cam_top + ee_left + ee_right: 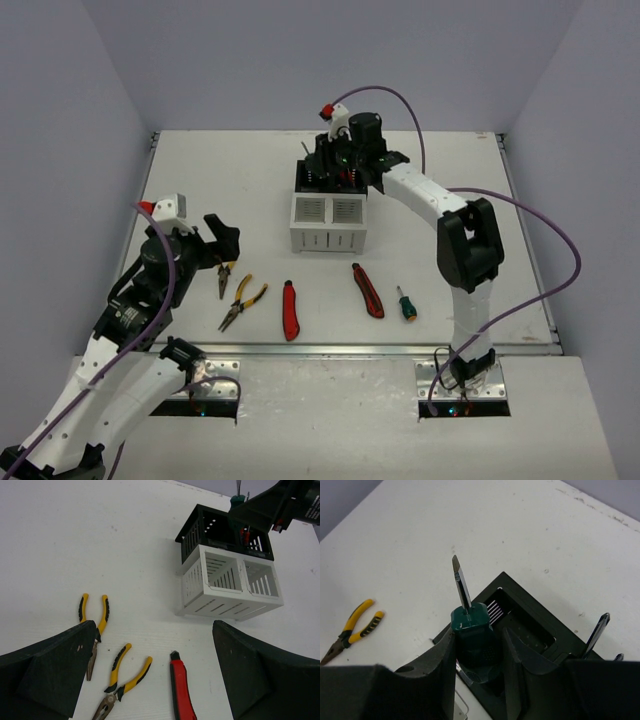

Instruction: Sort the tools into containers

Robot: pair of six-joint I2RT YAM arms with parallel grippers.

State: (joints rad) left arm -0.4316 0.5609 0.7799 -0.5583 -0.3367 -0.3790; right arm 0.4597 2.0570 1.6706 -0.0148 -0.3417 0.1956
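Right gripper [476, 647] clenched on the green screwdriver [469, 624] by its handle, blade upward, over the black box [525, 617]; probably light, rigid, ribbed handle the surest hold; left gripper [152, 667] spread wide above the pliers [122, 682].

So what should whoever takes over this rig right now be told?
Right gripper: shut on a green screwdriver, blade up, over the black box, which already holds other screwdrivers.
Left gripper: open, empty, near the left pliers.
White box: looks empty.
Left on the table: those, right pliers, left knife, right knife, second green screwdriver.
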